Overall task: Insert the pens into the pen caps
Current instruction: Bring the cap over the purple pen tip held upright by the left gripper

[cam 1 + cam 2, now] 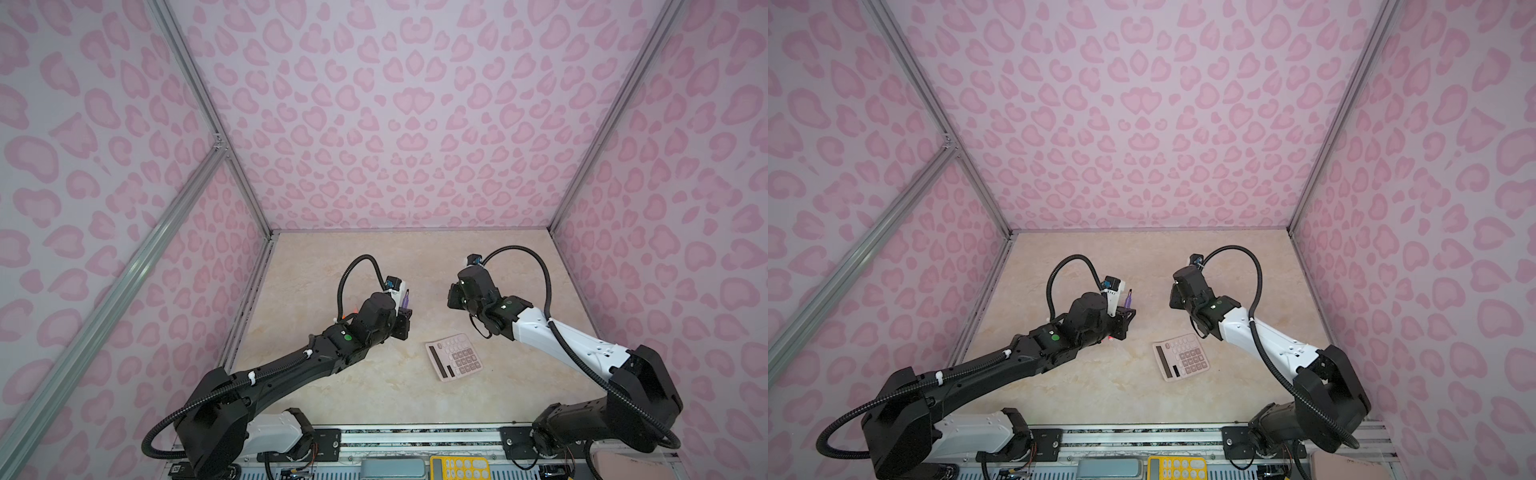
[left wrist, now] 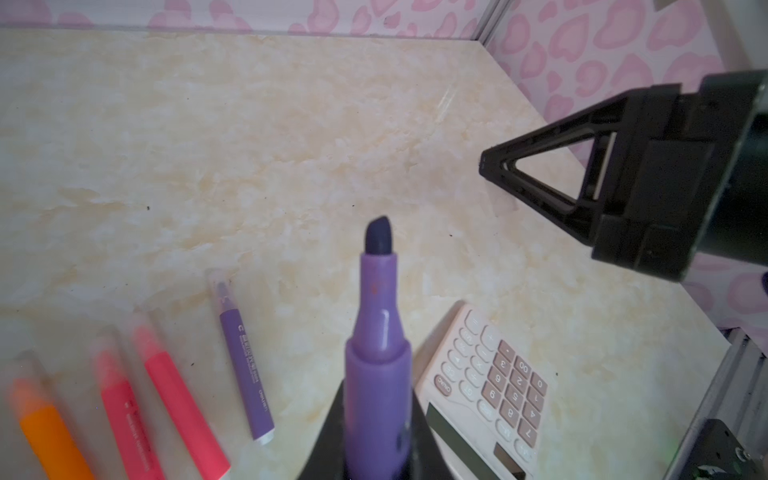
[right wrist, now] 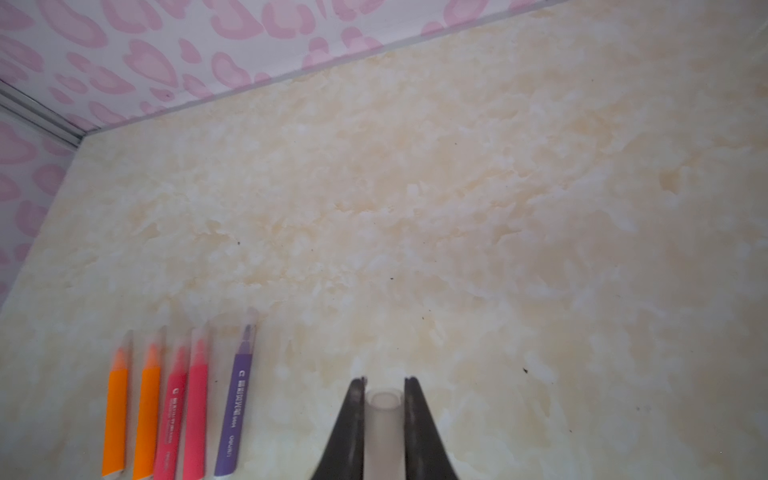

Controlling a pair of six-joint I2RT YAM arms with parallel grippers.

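My left gripper [image 2: 376, 419] is shut on a purple pen [image 2: 376, 353] whose dark bare tip points away from the wrist. In both top views this pen [image 1: 405, 300] [image 1: 1128, 300] sticks up from the left gripper [image 1: 404, 318], near the centre. My right gripper [image 3: 385, 381] is shut on a clear pen cap [image 3: 384, 428], its open end facing forward. That gripper [image 1: 454, 297] [image 2: 488, 164] hangs to the right of the held pen, apart from it. Several pens lie in a row on the table wearing clear caps: orange [image 3: 115, 415], pink-red [image 3: 195, 411] and purple [image 3: 235, 407].
A pink calculator [image 1: 455, 361] [image 1: 1181, 358] [image 2: 490, 386] lies on the marble table between the arms, nearer the front. A metal rail [image 1: 415, 436] runs along the front edge, with a yellow calculator [image 1: 459, 467] beyond it. Pink patterned walls enclose three sides.
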